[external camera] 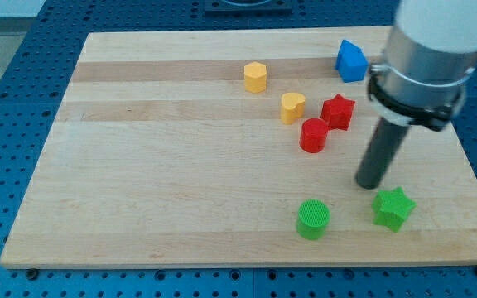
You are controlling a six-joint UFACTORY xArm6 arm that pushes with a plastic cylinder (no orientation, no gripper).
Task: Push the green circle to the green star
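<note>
On the bench, layout: a pale wooden board [180, 165] lies on a blue perforated bench [7, 124]; seven small blocks sit toward the view's right half of the board
Green circle: the green circle [312, 219] stands near the view's bottom edge of the board; it is upright and touches no other block
Green star: the green star [393, 208] lies to the view's right of the green circle, near it, with bare wood between the two
My tip: my tip [369, 184] rests on the board just above and slightly left of the green star, close to it; whether they touch I cannot tell; it is up and to the right of the green circle, apart from it
Hand: the arm carries no hand, only a straight dark rod below a grey and white collar; nothing is held
Red pair: a red cylinder [313, 135] touches or almost touches a red star [338, 111] up and to its right
Yellow pair: a yellow heart [292, 107] sits just left of the red star; a yellow hexagon [255, 77] stands further up and left, apart
Blue block: a blue block [350, 60] sits near the view's top edge, beside the arm's collar; its exact shape is unclear
</note>
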